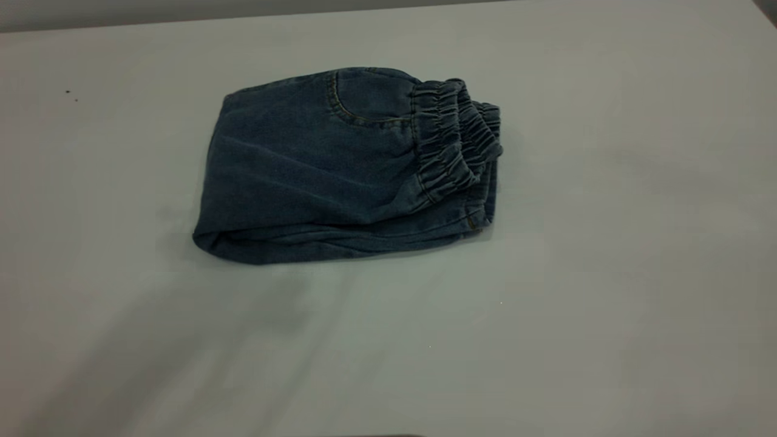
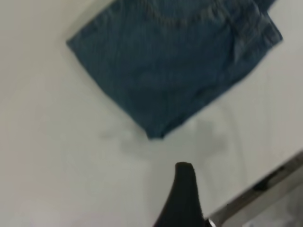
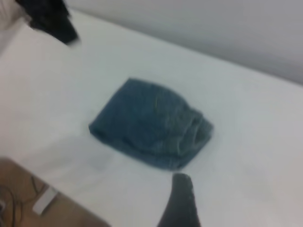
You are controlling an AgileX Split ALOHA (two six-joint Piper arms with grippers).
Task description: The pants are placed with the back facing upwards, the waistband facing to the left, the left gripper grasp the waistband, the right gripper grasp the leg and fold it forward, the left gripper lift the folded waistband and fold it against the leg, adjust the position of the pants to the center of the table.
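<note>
Bare white table [image 1: 607,340] fills the near part of the exterior view, only soft shadows on it. Neither arm shows there.

Pants [image 1: 340,176] lie folded into a compact denim bundle around mid-table, slightly toward the far side. Waistband [image 1: 452,139] is at the bundle's right end, ruched layers stacked on each other. One curved stitched pocket seam shows on the top layer just beside it. Fold edge runs along the left and near sides. The leg with the pale patch and the cartoon print are hidden inside the fold, can't make either out.

Left gripper [image 2: 184,189]: only one dark finger tip in the left wrist view, above bare table, apart from the bundle's corner. Second finger cut off, so can't tell whether it's released or clenched. It's holding nothing visible. Table edge and a darker strip beyond it show in one corner of that view.

Right gripper [image 3: 182,198]: same story, one dark finger tip cut off by the frame, clear of the pants, state can't be told. A blurred dark shape [image 3: 52,19] sits far off past the pants, too smeared to identify. Table edge with cables [image 3: 19,198] beyond it shows close by.

Open table on all sides of the bundle.
</note>
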